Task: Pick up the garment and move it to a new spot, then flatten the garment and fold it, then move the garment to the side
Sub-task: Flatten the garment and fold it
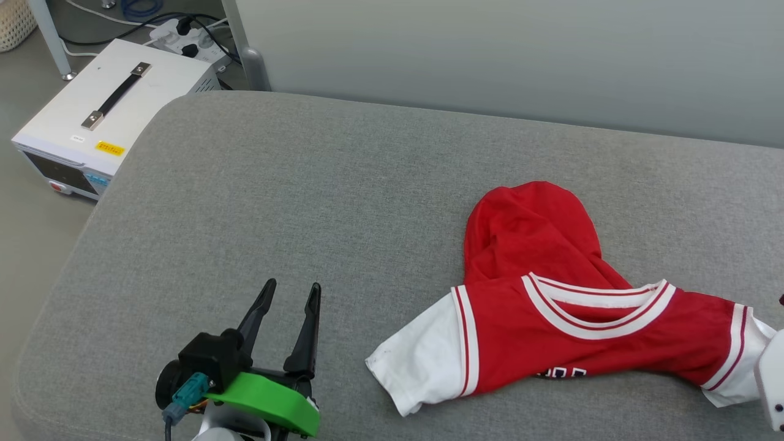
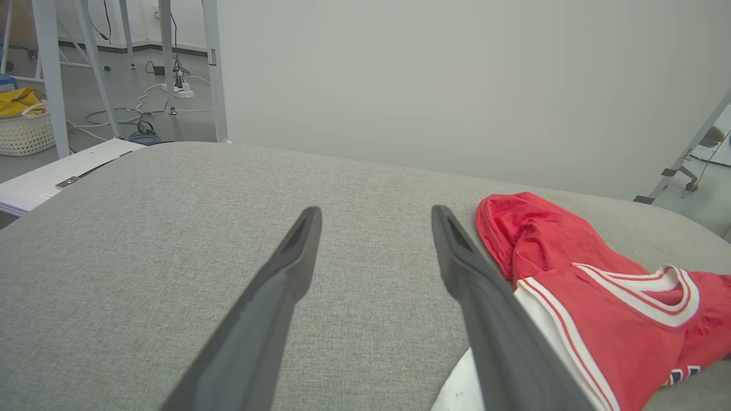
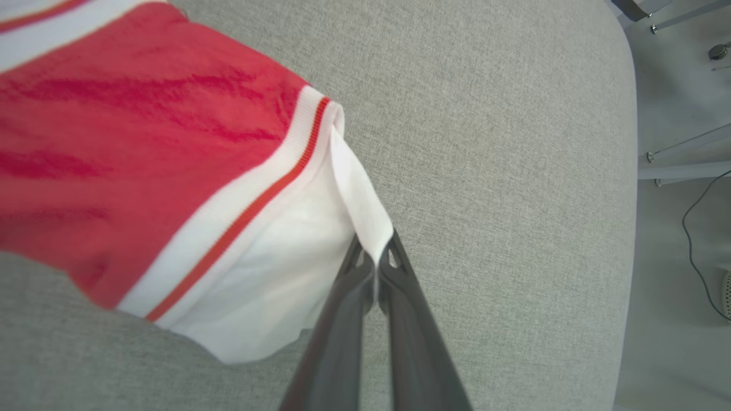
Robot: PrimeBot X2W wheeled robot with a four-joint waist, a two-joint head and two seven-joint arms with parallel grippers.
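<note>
The garment (image 1: 551,312) is a red jersey with white sleeves and a striped collar, lying bunched on the grey cushion (image 1: 306,184) at the right, its lower half doubled back behind the collar. My right gripper (image 3: 375,254) is shut on the edge of the garment's white sleeve (image 3: 274,268), which rises off the cushion in the right wrist view. At the lower left my left gripper (image 1: 288,294) stands open above bare cushion, well left of the garment's other sleeve (image 1: 419,358). The garment (image 2: 605,308) lies to the right of the left gripper (image 2: 374,220) in the left wrist view.
A white box with a black handle (image 1: 104,104) stands on the floor past the cushion's left end, with cables and a power strip (image 1: 184,30) behind it. A pale wall (image 1: 490,55) runs along the cushion's back edge. A wicker basket (image 2: 23,131) sits far left.
</note>
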